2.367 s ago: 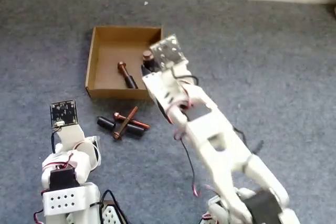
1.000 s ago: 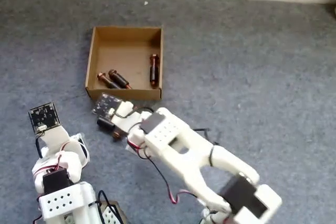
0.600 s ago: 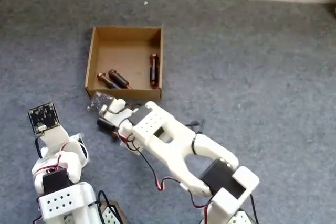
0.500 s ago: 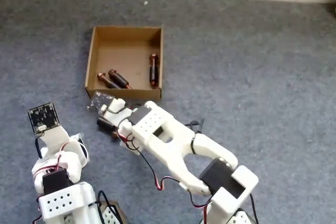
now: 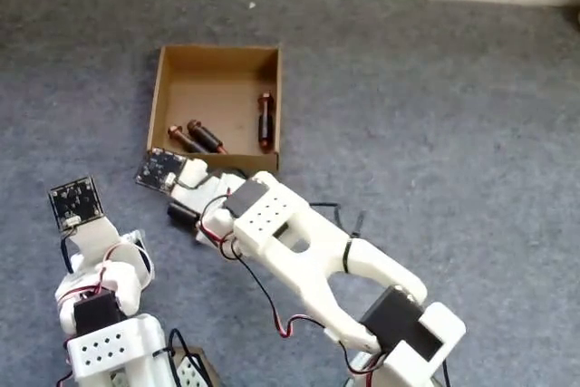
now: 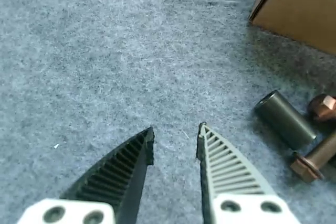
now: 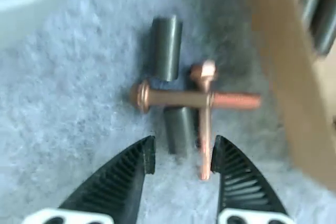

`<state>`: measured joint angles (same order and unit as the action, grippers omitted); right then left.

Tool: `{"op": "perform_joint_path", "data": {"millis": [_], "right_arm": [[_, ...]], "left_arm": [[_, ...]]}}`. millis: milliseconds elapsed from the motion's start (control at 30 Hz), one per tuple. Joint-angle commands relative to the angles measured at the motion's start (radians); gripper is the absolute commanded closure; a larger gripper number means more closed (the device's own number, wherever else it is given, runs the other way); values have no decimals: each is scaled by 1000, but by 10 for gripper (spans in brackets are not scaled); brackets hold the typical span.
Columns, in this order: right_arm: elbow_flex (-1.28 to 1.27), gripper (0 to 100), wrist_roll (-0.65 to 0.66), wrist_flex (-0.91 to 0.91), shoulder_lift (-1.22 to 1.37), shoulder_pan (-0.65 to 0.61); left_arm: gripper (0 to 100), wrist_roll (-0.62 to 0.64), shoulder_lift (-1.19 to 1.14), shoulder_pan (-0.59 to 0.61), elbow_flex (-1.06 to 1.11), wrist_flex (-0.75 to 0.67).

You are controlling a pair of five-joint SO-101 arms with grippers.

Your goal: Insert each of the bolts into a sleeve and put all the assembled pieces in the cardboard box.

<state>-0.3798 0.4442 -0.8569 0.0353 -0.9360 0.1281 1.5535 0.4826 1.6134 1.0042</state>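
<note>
- Brown cardboard box point(image 5: 213, 88) is already holding what look like three assembled pieces point(image 5: 265, 120): one is lying along a side wall and two are lying together in the near corner.
- Just outside the box's near wall, the rest is lying loose on the grey carpet point(image 6: 105, 51). One bolt point(image 7: 194, 98) is crossing over a second bolt point(image 7: 204, 129). One sleeve point(image 7: 167, 43) is lying just beside the crossing, and another sleeve point(image 7: 178, 129) is reaching partly beneath it.
- By my reckoning the job is running a little past halfway, with two insertions and two drops into the box waiting to be done.
- Close in front of the box, the right gripper point(image 7: 182, 145) is hovering over that loose pile with its jaws spread. They are straddling the end of the nearer sleeve and the shank tip of the second bolt, and are gripping nothing. From this blurred angle I cannot say whether they are brushing either part.
- Farther out from the box, the left gripper point(image 6: 176, 130) is hanging over bare carpet, its jaws parted and empty. The loose pile is lying to the right of it.
</note>
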Motion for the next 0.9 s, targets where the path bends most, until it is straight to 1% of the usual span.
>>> {"op": "perform_joint_path", "data": {"millis": [0,167,367,533,733,867], "right_arm": [[53,836,26,42,54,-8],[53,836,26,41,136,-10],[47,836,26,41,142,-12],[44,837,23,10,142,-44],[44,952,26,-16,143,-74],[42,961,26,-16,145,-62]], "left_arm": [[842,-12,7,13,-27,-20],[842,-12,7,13,-27,-20],[842,-12,7,13,-27,-20],[842,-12,7,13,-27,-20],[842,-12,7,13,-27,-20],[842,-12,7,13,-27,-20]]}}
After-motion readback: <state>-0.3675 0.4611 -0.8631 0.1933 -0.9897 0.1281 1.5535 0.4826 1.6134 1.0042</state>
